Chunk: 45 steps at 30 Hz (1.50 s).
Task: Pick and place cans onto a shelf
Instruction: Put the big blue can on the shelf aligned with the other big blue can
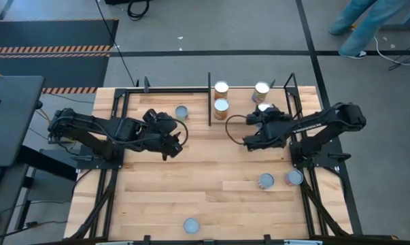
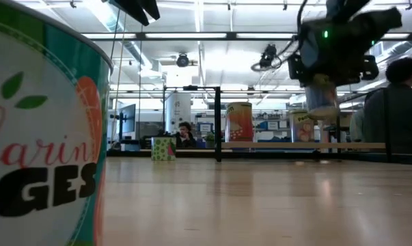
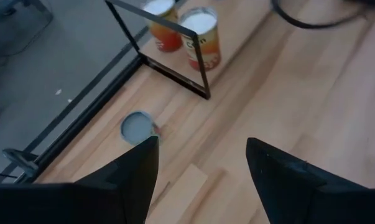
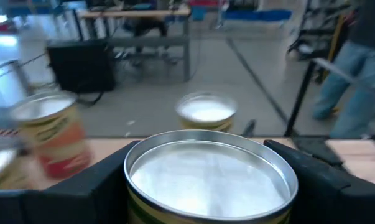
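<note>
My right gripper (image 1: 262, 114) is shut on a can (image 4: 209, 174) with a silvery top, in front of the black-framed shelf (image 1: 209, 102). Three cans stand on their bases in the shelf: two (image 1: 221, 87) (image 1: 221, 106) by the middle post, one (image 1: 262, 88) further right. My left gripper (image 1: 175, 139) hangs open above the table, a little nearer than a blue-grey-topped can (image 3: 137, 126) that stands by the shelf's left bay. Nothing is between its fingers. My right gripper pinches the can's side wall just below the top rim (image 4: 134, 180), one finger on either side. The fingers come about level from the table's near side, pointing at the shelf. The can (image 2: 322, 99) stays upright, top up, lifted clear of table and shelf board.
Two cans (image 1: 266, 180) (image 1: 294, 177) stand on the table at the near right. One more (image 1: 191, 224) stands at the front edge and fills the low view's left (image 2: 42, 123). A person (image 1: 361, 27) is on the floor beyond the table's far right.
</note>
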Each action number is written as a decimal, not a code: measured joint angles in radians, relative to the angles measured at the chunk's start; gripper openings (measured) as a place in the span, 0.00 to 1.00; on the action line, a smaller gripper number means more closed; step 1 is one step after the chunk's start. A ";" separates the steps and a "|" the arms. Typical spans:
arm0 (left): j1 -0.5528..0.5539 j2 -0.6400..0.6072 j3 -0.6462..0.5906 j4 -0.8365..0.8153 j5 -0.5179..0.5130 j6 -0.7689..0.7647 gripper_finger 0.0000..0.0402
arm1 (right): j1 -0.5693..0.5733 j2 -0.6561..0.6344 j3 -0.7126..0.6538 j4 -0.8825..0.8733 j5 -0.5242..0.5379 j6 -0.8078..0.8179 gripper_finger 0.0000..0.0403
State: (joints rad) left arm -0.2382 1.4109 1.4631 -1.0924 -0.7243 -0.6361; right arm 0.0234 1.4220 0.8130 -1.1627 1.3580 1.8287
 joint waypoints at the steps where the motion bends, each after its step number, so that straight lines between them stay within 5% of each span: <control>1: 0.000 0.000 0.000 0.000 0.009 0.011 0.62 | -0.012 0.000 -0.024 0.017 0.019 0.009 0.79; 10: 0.000 0.000 0.000 0.000 0.022 0.029 0.62 | -0.054 0.000 -0.202 0.296 0.207 -0.018 0.79; 22: 0.009 0.000 0.000 0.004 0.014 0.072 0.62 | -0.110 0.000 -0.361 0.771 0.214 -0.395 0.79; 28: 0.033 0.000 0.000 0.010 0.012 0.073 0.62 | -0.182 0.000 -0.369 0.834 0.146 -0.427 0.96; 45: 0.039 0.000 0.000 0.019 0.015 0.074 0.62 | -0.240 -0.010 -0.341 1.242 -0.027 -0.993 0.93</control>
State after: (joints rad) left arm -0.1997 1.4109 1.4631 -1.0733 -0.7094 -0.5621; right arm -0.2165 1.4124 0.4722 0.0792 1.3313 0.8354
